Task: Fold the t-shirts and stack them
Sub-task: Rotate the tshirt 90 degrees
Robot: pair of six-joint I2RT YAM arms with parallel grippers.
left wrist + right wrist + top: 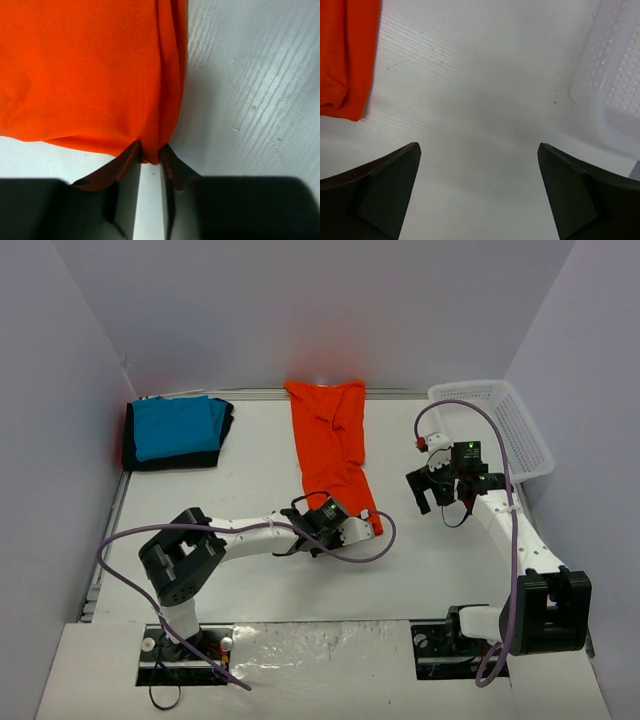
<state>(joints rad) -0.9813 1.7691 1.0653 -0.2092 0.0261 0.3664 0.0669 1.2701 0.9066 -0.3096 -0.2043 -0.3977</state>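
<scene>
Left pincer pinches near edge of orange shirt on table. Right pincer wide, holding nothing, near white basket.

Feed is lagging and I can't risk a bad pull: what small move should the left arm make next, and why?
Probably lift slightly, to test the hold. The left end effector is pinched on the near hem of the orange-red t-shirt, which lies flat; the right end effector hangs open over the table, beside the shirt.
</scene>
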